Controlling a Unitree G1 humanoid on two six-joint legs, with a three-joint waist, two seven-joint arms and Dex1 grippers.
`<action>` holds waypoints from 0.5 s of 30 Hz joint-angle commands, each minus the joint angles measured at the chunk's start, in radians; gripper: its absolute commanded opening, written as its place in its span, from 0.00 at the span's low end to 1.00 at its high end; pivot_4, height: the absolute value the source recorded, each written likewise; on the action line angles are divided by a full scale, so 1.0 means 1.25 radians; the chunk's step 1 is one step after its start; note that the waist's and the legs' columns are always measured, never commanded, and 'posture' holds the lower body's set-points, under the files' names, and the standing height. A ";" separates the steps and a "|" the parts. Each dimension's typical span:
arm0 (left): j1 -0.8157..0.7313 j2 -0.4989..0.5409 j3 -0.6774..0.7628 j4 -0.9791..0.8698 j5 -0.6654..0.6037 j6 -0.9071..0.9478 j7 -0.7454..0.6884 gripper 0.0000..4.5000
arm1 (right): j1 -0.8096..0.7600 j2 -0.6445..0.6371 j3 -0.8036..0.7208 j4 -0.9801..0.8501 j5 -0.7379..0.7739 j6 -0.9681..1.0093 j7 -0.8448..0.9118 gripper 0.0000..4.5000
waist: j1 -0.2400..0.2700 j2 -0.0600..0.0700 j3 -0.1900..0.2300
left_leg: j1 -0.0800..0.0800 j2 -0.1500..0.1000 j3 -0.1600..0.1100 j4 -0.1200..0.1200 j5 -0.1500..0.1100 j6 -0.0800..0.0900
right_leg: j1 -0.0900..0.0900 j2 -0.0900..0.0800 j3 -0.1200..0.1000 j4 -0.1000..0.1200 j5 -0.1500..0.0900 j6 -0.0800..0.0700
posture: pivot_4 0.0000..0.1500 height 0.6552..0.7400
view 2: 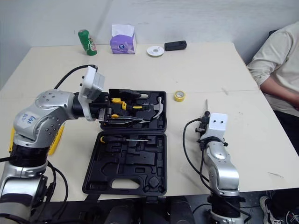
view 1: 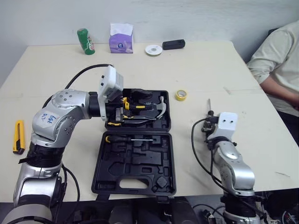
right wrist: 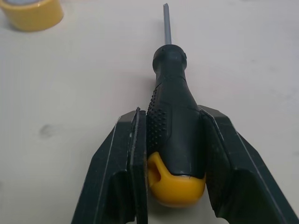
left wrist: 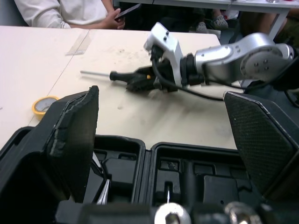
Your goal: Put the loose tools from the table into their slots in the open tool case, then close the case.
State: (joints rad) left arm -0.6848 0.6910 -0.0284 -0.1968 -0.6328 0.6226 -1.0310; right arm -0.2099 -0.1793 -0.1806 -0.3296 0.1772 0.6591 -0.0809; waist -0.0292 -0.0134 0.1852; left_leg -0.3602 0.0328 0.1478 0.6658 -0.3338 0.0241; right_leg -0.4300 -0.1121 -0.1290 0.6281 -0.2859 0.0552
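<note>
Step in hand: picking up the screwdriver (right wrist: 170, 79), which lies on the table (view 1: 210, 70) at 3 o'clock from the tool case (view 1: 163, 186). The right gripper (right wrist: 174, 140) has its jaws clamped on the black, dimpled handle near its yellow cap. The left gripper (view 1: 116, 115) hovers over the case, jaws apart. Next: lift the screwdriver, carry it toward 9 o'clock and align its thin shaft with a long moulded slot.

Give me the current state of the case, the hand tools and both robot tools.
tool case: open, lying flat.
left tool: open, empty, over the case's far half.
right tool: shut on loose screwdriver.
loose screwdriver: lying on the table.
cased screwdriver: seated in its slot.
hammer: seated in the case.
utility knife: loose on the table.
</note>
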 commanded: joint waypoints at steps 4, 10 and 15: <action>0.110 0.077 0.092 -0.067 -0.007 -0.008 -0.015 1.00 | -0.073 -0.124 -0.027 -0.062 0.143 0.022 0.234 0.25 | -0.004 0.000 0.000 | 0.001 0.000 0.000 0.000 0.000 0.000 | 0.000 0.000 0.000 -0.001 0.000 0.000 | 1.00 0.90; 0.296 0.200 0.182 -0.143 -0.001 -0.001 -0.052 1.00 | -0.193 -0.290 0.053 -0.038 0.306 0.149 0.536 0.25 | 0.000 0.000 0.000 | 0.001 0.000 0.000 0.000 0.000 0.000 | 0.000 0.000 0.000 -0.001 0.000 0.000 | 1.00 0.90; 0.459 0.279 0.211 -0.164 0.072 -0.081 -0.102 1.00 | -0.266 -0.387 0.221 -0.050 0.333 0.148 0.764 0.25 | 0.003 0.000 0.000 | 0.001 0.000 -0.001 0.000 -0.001 0.002 | 0.000 -0.002 -0.001 -0.003 0.000 0.000 | 1.00 0.90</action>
State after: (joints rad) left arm -0.1347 1.0161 0.2028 -0.3786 -0.5750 0.5688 -1.1358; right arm -0.5110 -0.6486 0.0237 -0.3534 0.5767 0.8524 0.7785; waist -0.0255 -0.0135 0.1856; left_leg -0.3591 0.0328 0.1469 0.6655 -0.3358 0.0266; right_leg -0.4295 -0.1144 -0.1305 0.6242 -0.2862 0.0546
